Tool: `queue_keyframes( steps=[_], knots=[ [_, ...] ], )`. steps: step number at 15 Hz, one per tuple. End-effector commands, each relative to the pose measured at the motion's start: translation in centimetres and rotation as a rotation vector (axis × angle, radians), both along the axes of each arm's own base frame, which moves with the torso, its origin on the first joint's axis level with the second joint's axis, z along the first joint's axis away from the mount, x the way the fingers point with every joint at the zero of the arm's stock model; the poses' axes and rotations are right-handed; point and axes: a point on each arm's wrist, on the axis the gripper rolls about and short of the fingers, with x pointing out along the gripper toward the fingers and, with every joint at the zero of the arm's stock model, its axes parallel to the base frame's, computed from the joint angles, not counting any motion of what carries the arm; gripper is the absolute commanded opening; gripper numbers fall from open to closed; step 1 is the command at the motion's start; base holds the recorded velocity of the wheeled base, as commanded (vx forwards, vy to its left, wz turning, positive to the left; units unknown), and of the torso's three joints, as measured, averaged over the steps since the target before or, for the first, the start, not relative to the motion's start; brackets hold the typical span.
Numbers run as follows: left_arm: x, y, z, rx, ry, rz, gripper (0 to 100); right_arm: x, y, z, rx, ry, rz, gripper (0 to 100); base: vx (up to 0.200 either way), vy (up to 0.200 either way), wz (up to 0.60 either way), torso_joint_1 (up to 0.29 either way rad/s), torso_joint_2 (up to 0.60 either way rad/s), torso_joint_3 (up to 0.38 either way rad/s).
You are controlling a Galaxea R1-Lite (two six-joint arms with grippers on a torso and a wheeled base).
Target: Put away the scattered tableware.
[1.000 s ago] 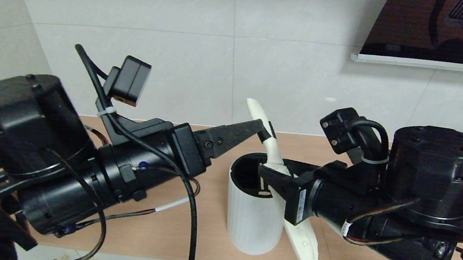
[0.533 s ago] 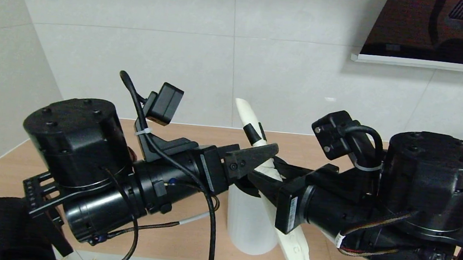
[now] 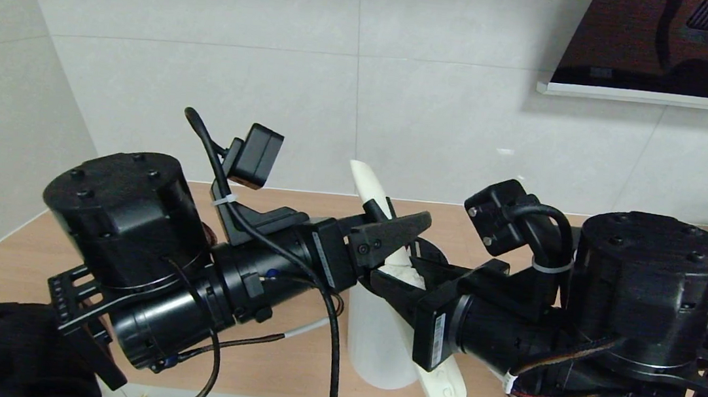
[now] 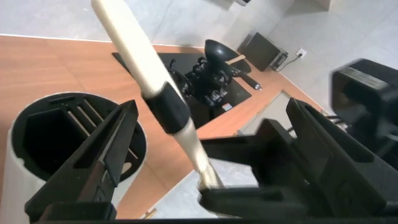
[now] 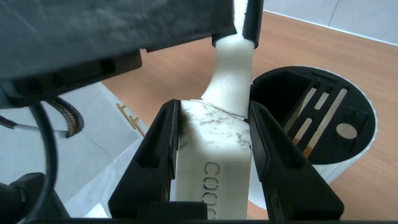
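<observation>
While near the holder, white utensil inside the right gripper.

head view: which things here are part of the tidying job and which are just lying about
Part of the job:
white utensil, clamped in the right hand
left hand, open around its handle
white holder, with slots inside

Just about:
wooden table that the holder stands on
dark panel on the wall
</observation>
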Motion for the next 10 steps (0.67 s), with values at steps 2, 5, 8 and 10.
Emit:
queue_keyframes(
  steps=[2,5,8,10],
  knots=[
    [0.08,-0.07,-0.12,0.002,0.003,0.0,100,-0.48,0.25,-0.08,-0.002,0.002,0.018,0,0.0,0.0,0.0,0.0,0.0,0.0],
    [0.08,-0.07,-0.12,0.001,0.004,0.0,100,-0.66,0.29,-0.09,0.01,-0.01,0.023,0,0.0,0.0,0.0,0.0,0.0,0.0],
    [0.09,-0.07,-0.12,0.002,0.003,0.001,0,-0.64,0.29,-0.05,0.011,-0.012,0.014,0,0.0,0.0,0.0,0.0,0.0,0.0],
    [0.07,-0.06,-0.14,0.002,0.003,0.0,0,-0.64,0.29,-0.05,0.011,-0.012,0.012,0,0.0,0.0,0.0,0.0,0.0,0.0]
  ],
)
